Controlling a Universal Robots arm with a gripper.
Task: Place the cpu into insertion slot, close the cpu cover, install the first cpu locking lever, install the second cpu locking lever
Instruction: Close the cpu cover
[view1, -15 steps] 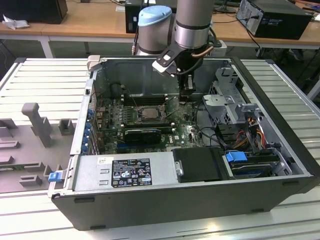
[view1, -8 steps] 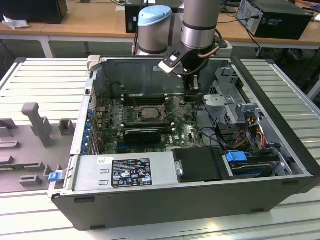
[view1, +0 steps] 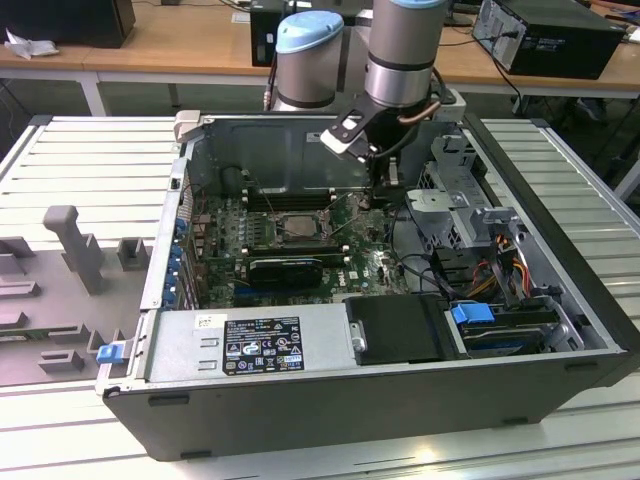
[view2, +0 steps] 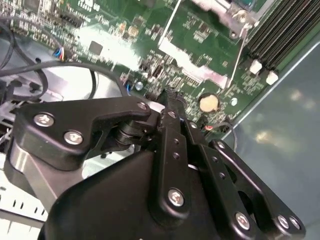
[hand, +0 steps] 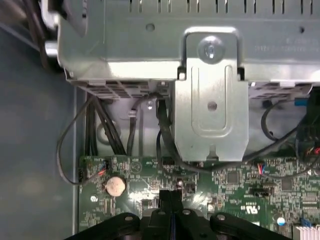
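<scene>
The insertion slot (view1: 298, 226) is a dark square with a metal rim in the middle of the green motherboard (view1: 365, 265). The cpu cover seems to lie flat on it, and I cannot make out the cpu apart from it. In the second wrist view a corner of the socket's metal frame (view2: 222, 15) shows, with two thin lever rods (view2: 167, 27) running beside it. My gripper (view1: 388, 195) hangs low over the board on the exterior view's right of the socket. Its black fingers (view2: 172, 95) are shut together with nothing between them, near a coin battery (hand: 115, 186).
A metal drive bracket (hand: 212, 100) and black cables (hand: 165, 135) stand just beyond the fingertips. Long black memory slots (view2: 280, 30) run past the socket. A black card (view1: 285, 268) lies in front of the socket, and the power supply (view1: 255, 340) fills the case's near side.
</scene>
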